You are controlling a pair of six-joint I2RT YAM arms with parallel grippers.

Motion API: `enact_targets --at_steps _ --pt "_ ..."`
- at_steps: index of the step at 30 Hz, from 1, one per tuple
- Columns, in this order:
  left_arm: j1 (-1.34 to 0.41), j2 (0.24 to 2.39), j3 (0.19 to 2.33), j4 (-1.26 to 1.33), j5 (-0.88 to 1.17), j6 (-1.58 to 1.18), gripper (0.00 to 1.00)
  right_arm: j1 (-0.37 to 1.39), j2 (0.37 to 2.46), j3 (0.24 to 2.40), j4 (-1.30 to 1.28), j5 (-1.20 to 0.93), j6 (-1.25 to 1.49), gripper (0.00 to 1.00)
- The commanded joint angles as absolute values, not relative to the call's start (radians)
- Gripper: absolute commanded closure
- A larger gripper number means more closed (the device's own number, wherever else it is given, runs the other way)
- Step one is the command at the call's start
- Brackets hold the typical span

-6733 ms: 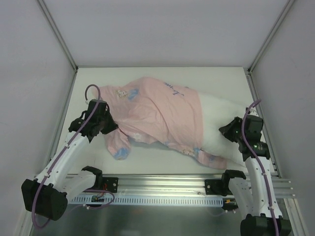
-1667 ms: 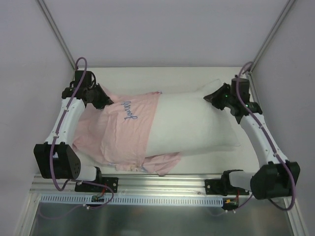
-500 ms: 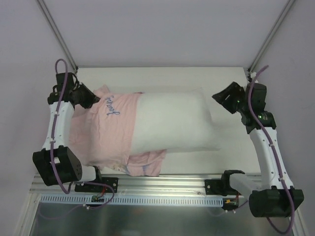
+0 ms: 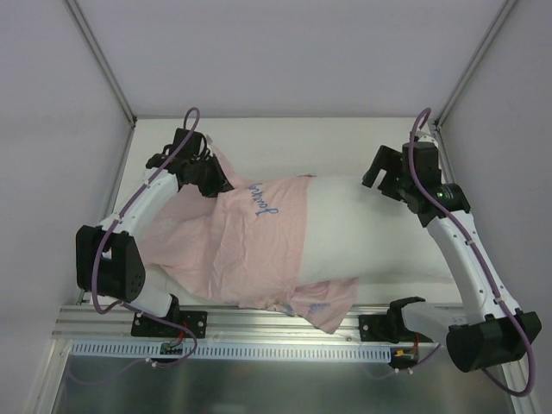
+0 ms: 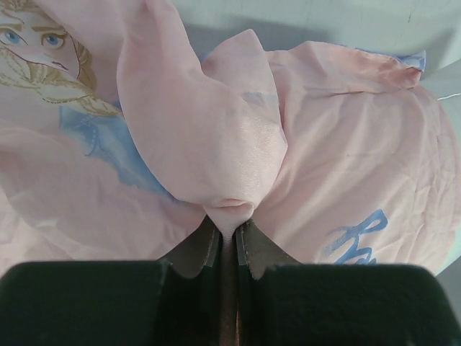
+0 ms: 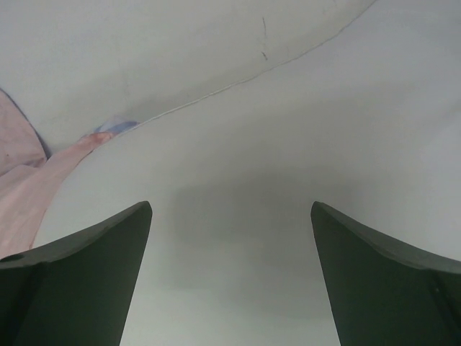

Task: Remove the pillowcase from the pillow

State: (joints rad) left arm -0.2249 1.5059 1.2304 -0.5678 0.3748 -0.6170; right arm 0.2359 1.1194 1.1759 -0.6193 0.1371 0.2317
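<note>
Pillowcase [image 4: 233, 250] half off: pink cloth covers left half of pillow [image 4: 379, 237], right half bare white. Risk: nothing pins pillow, so pull from left may drag it along, case bunching instead of sliding off; thin pinch of cloth could also slip free. Left gripper [image 5: 229, 234] clamped tight on fold of case at pillow's far-left corner. Right gripper [image 6: 230, 216] spread wide, holding nothing, hovering over pillow's far-right corner.

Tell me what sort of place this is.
Likely a robot test cell, hardly a bedroom: white table, aluminium mounting rail, plain panel walls, the left gripper pinching a pink pillowcase.
</note>
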Motion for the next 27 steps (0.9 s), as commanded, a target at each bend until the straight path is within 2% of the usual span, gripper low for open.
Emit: enact_targets --at_steps 1,4,8,10,16,19,20,21,22,23,27 --pt "-0.236 1.46 1.218 -0.552 0.351 -0.608 1.0 0.245 1.124 1.213 -0.669 0.233 0.203 0.04" --pt "-0.236 1.447 1.195 -0.551 0.331 -0.603 1.0 0.235 1.167 1.259 -0.73 0.367 0.183 0.04" --pt "-0.236 1.413 1.17 -0.552 0.316 -0.594 1.0 0.12 1.216 1.259 -0.729 0.358 0.172 0.04" --pt "-0.238 1.408 1.17 -0.552 0.322 -0.589 1.0 0.053 1.277 1.278 -0.729 0.299 0.163 0.04" --pt "-0.236 1.417 1.181 -0.551 0.336 -0.594 1.0 0.005 1.48 1.397 -0.739 0.143 0.146 0.04" --pt "-0.239 1.428 1.181 -0.551 0.339 -0.598 1.0 0.005 1.598 1.422 -0.727 -0.029 0.147 0.04" --pt "-0.238 1.431 1.183 -0.551 0.341 -0.598 1.0 0.005 1.641 1.416 -0.697 -0.151 0.143 0.04" --pt "-0.238 1.433 1.184 -0.551 0.341 -0.598 1.0 0.006 1.655 1.405 -0.675 -0.205 0.146 0.22" --pt "-0.238 1.437 1.184 -0.552 0.342 -0.597 1.0 0.006 1.658 1.37 -0.629 -0.237 0.155 0.55" --pt "-0.238 1.437 1.184 -0.552 0.341 -0.594 1.0 0.0 1.638 1.352 -0.611 -0.256 0.194 0.99" --pt "-0.233 1.414 1.19 -0.56 0.304 -0.565 1.0 -0.041 1.488 1.267 -0.528 -0.178 0.281 0.99"
